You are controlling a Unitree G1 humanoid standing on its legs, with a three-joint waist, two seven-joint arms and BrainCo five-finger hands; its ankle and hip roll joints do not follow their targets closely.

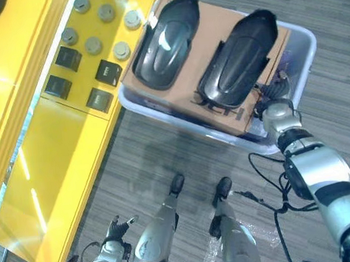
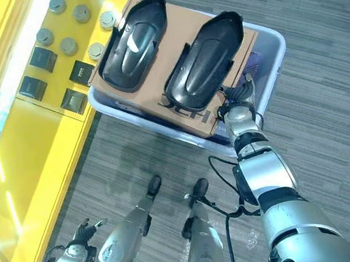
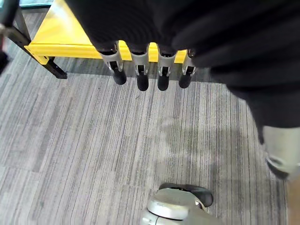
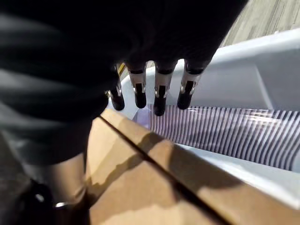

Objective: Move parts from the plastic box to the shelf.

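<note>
Two glossy black parts point(image 1: 168, 41) on brown cardboard point(image 1: 208, 33), translucent pale box point(image 1: 299, 61); yellow shelf point(image 1: 48, 175); grey striped floor point(image 1: 340, 95).

From my seat, the plastic box point(image 1: 300, 43) is mostly covered by the cardboard box point(image 1: 215, 33), so I cannot tell what lies beneath it. My right hand point(image 1: 272, 89) sits at the box's right edge, beside the second dark moulded part point(image 1: 236, 59). The yellow shelf point(image 1: 60, 174) runs off the left and top edges. In the right wrist view, the thing under the thumb is too dark to make out. The small dark blocks point(image 1: 67, 58) on the shelf are too small to identify.
</note>
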